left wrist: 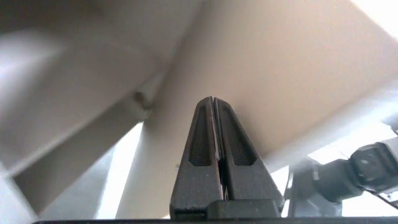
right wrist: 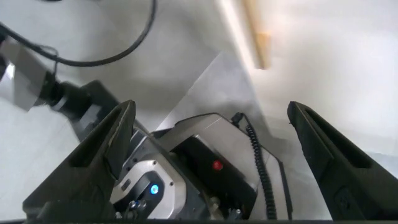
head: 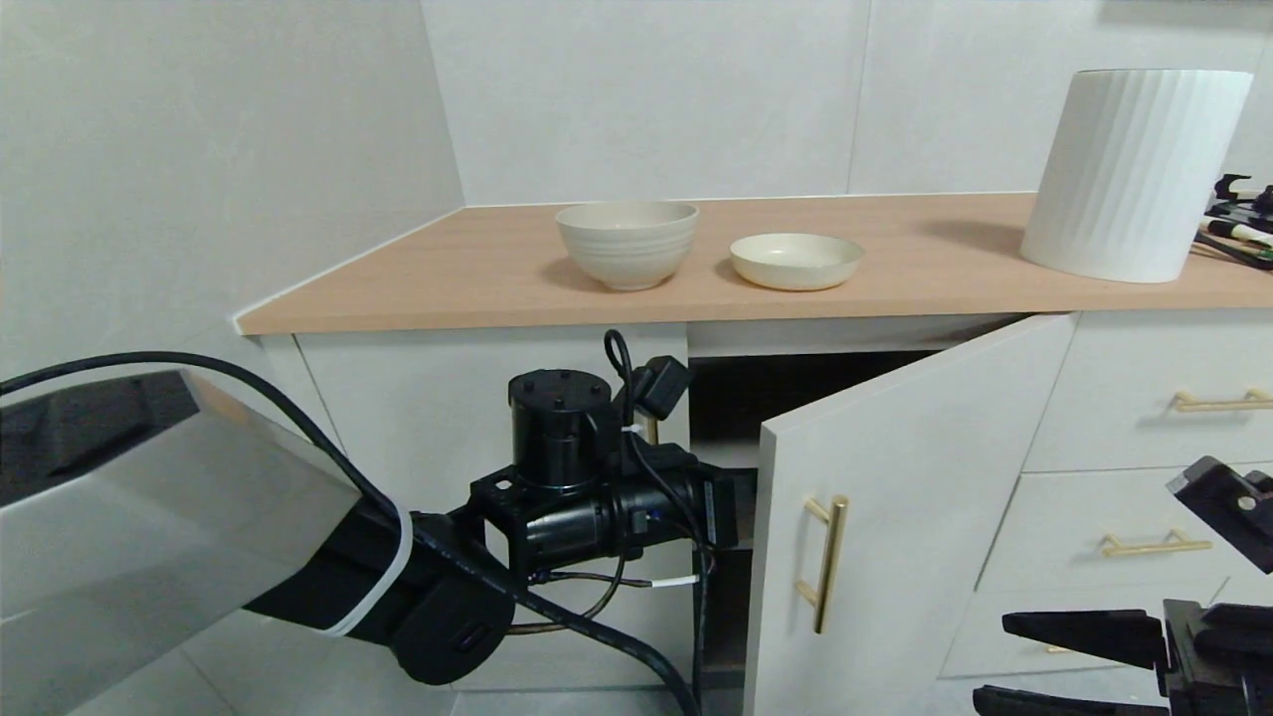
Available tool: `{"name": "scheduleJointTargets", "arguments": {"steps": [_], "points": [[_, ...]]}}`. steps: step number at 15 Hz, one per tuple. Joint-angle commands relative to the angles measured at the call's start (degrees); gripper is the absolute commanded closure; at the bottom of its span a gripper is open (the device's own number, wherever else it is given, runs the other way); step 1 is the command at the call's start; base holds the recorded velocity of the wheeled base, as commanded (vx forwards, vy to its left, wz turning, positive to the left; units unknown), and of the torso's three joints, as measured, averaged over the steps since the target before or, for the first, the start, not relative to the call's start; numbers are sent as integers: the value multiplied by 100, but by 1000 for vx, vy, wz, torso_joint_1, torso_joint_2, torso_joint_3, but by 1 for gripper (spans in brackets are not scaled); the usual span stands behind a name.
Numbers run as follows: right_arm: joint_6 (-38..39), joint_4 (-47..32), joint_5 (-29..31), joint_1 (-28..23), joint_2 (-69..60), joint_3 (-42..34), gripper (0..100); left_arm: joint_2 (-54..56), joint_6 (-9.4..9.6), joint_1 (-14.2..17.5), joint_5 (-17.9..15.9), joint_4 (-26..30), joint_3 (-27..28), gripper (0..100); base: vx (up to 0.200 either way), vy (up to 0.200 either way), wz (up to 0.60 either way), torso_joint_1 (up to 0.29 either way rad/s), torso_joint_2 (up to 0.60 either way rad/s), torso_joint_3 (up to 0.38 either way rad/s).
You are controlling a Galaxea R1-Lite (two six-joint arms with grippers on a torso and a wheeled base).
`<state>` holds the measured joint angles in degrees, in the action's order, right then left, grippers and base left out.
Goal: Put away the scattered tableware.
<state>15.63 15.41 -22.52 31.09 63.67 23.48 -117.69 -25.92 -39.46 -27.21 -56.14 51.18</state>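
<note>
Your left gripper point(left wrist: 212, 102) has its fingers point(left wrist: 199, 146) pressed flat together with nothing between them. Pale cabinet panels lie just past the tips. In the head view your left arm point(head: 597, 507) sits low in front of the cabinet, with its wrist at the dark opening beside the door point(head: 895, 477). There the wrist hides the fingers themselves.

Your right gripper point(head: 993, 660) hangs low and spread wide, holding nothing. The wrist view shows the same, with the gripper point(right wrist: 211, 109) gaping and one finger at each side. The door stands ajar, and its brass handle point(head: 825, 564) is near the right fingers, on the side toward your left arm.

The tableware is up on the counter point(head: 448, 278), well apart from both pairs of fingers. The bowl point(head: 627, 244) stands upright almost straight above your left fingers. The dish point(head: 796, 261) sits near it but not touching, on the side toward your right fingers and above the door's top edge.

Farther along the counter, high above your right fingers, stands a tall ribbed white pot point(head: 1134, 174). Some pens point(head: 1238, 229) lie just beyond it at the counter's end. Closed drawers point(head: 1144, 398) with brass pulls fill the cabinet front above your right fingers.
</note>
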Motion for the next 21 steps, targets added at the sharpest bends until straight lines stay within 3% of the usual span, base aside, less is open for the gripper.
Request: {"name": "scheduleJointTargets", "arguments": {"steps": [1,6,10,13,18,21], "points": [[-7,-3,2,82,-39,-10,0,-149,-10,-35,23,6,68,100,-200,0,0,2,-2,2],[-77,-12,-7,82,-39,-36,0,-501,-10,-158,111,68,507,100,-40,0,0,1,0,-1],[-77,-12,-25,82,-30,-54,0,-553,-1,-194,137,666,1026,100,-200,0,0,6,2,1],[-77,-12,-25,82,-30,-54,0,-703,-10,-194,207,683,1281,100,-67,0,0,1,1,-2],[-77,-12,-25,91,-30,-54,0,-1248,-10,-290,893,833,2063,100,0,0,0,0,0,0],[-77,-12,-34,99,-39,-54,0,-1169,-10,-545,1025,824,2081,100,0,0,0,0,0,0]]}}
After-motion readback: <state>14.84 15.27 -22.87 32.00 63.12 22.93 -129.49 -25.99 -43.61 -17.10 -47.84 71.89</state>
